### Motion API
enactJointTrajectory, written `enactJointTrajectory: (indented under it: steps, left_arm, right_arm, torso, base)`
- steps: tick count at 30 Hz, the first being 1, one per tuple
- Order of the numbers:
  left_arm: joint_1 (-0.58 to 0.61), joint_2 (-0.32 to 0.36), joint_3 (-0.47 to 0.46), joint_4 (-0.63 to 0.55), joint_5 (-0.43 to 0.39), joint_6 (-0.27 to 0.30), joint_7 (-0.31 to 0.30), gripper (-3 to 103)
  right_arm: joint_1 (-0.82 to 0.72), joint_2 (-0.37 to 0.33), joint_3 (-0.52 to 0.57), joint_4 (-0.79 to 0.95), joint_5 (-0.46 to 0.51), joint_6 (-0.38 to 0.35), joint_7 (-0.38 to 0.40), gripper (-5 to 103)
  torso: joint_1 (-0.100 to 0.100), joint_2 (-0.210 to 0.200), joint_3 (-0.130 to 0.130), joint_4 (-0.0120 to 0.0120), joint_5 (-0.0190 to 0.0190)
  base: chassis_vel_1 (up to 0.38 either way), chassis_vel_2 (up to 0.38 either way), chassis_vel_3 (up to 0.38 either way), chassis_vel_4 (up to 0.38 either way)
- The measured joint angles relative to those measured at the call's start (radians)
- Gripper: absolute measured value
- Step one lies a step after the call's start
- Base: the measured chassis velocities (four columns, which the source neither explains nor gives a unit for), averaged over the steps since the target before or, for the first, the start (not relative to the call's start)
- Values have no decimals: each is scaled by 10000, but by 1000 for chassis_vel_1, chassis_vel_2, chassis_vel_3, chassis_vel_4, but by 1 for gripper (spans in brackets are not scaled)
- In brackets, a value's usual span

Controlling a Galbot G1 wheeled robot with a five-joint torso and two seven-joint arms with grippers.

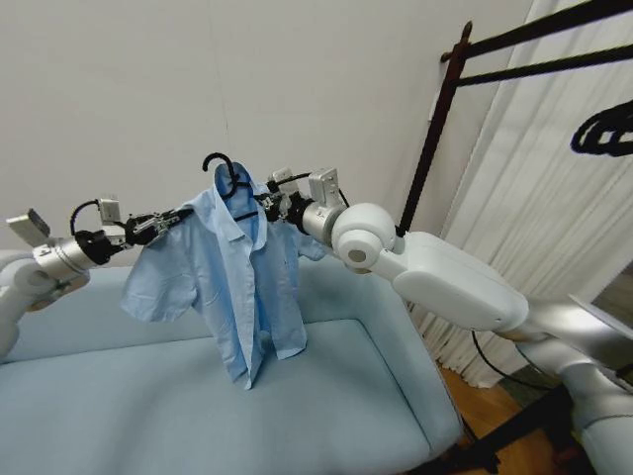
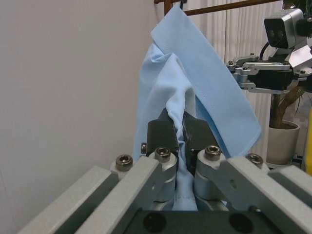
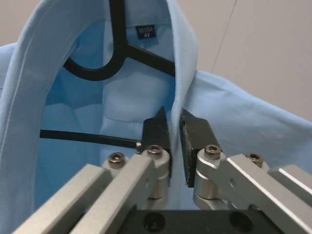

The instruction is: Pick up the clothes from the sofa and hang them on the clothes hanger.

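A light blue short-sleeved shirt point(image 1: 237, 287) hangs on a black hanger point(image 1: 224, 166), held in the air above the sofa point(image 1: 336, 406). My left gripper point(image 1: 166, 222) is shut on the shirt's shoulder fabric; in the left wrist view the cloth point(image 2: 204, 87) is bunched between the left gripper point(image 2: 181, 134) pads. My right gripper point(image 1: 269, 206) is letting go of the other side by the collar. The right wrist view has the right gripper point(image 3: 175, 136) opening at the collar edge point(image 3: 184, 58), with the hanger point(image 3: 117, 48) inside the neck. The dark clothes rack point(image 1: 435, 129) stands to the right.
A second black hanger point(image 1: 603, 131) hangs on the rack's upper rail point(image 1: 554, 25) at the far right. White curtains point(image 1: 534, 198) fall behind the rack. A plain wall is behind the sofa. A potted plant point(image 2: 282, 131) stands on the floor.
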Motion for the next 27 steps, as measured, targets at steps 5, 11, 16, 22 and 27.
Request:
enactJointTrajectory:
  steps: [5,11,16,22,27]
  left_arm:
    - [-8,-88,-92,70,-19,-81,46,3]
    - [-33,-373,-220,179,6,-199,77,3]
    - [-12,-528,-248,344,274,-330,304,3]
    - [-44,-632,-326,461,566,-418,737,3]
    - [-111,-657,-354,781,859,-543,1403,3]
  right_arm:
    - [153,-154,140,66,223,-9,38,27]
    - [403,-494,379,82,693,-23,-6,43]
    - [918,-1036,426,-527,719,153,-1835,70]
    - [1452,-1486,205,-1749,184,216,-4839,82]
    - [2505,-1598,-840,-3227,56,71,-7837,99]
  torso:
    - [-1,0,0,0,1]
    - [-1,0,-1,-1,1]
    - [-1,0,-1,-2,1]
    - [-1,0,0,-4,3]
    - [-1,0,0,-1,3]
  base:
    - [0,0,0,0]
    - [0,0,0,0]
    - [0,0,0,0]
    - [0,0,0,0]
    - [0,0,0,0]
